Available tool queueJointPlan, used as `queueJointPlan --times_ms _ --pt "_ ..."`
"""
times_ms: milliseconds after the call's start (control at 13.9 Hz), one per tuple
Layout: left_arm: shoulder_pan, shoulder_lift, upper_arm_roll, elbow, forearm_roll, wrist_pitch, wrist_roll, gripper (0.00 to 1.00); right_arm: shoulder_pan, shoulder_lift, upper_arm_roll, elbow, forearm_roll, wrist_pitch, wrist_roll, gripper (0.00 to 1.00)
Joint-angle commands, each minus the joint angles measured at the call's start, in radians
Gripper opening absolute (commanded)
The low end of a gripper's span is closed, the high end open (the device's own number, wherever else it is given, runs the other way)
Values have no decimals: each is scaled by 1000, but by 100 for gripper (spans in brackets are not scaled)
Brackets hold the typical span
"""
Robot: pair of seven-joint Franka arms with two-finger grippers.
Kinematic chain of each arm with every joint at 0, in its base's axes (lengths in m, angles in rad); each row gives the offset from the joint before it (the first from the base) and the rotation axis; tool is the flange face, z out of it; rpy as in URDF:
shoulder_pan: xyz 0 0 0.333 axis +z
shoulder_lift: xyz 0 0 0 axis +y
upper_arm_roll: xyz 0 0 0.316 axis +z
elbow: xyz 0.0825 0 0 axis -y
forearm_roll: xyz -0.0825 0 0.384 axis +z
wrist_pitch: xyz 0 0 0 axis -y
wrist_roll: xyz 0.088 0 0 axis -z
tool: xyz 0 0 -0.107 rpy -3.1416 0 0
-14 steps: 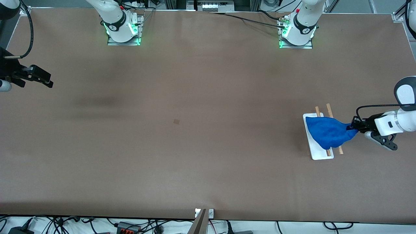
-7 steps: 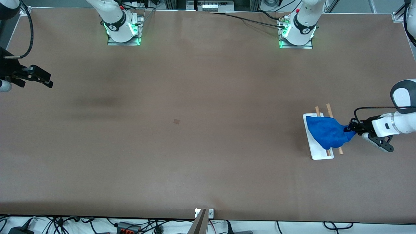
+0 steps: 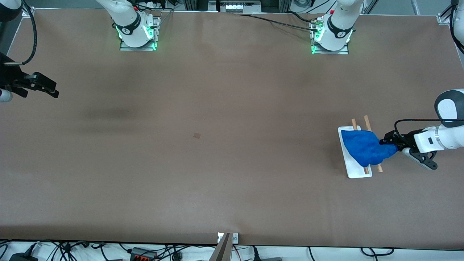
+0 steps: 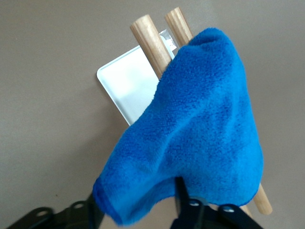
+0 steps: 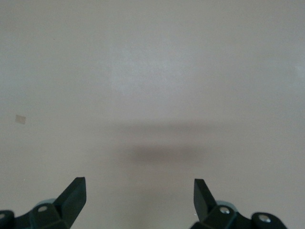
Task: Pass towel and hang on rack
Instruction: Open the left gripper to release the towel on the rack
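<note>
While the right arm waits, its gripper hangs over the tabletop at the edge on the right arm's end, jaws spread wide with nothing between them, as the right wrist view confirms. Rack sits near the edge on the left arm's end: white tray base flat on the tabletop, two wooden rods running parallel above it. Towel, bright blue and plush, lies draped across both rods and covers most of their length; rod ends stick out at either side of the cloth. Left gripper is just beside the rack, at the bunched tip of the towel. In the left wrist view the jaws stand parted, with the towel's lower hem hanging between the fingers; whether the cloth is pinched cannot be told.
</note>
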Motion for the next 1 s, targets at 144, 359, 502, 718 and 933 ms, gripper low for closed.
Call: queueJointPlan --times_ms 144,359,502,718,933 --pt "24 11 -13 22 10 -3 43 100 -1 -8 2 7 -3 -4 -1 100" --pt "25 8 -13 26 12 -9 45 100 -1 -10 4 9 -2 -4 -1 100" --pt "27 5 -13 31 12 -11 41 100 1 -10 4 9 -3 -7 -1 100" --pt "21 -4 -16 66 12 -66 31 100 1 -11 4 7 -3 -10 0 100" --pt "4 -3 -19 150 20 -171 18 100 2 -11 4 3 0 -13 0 100"
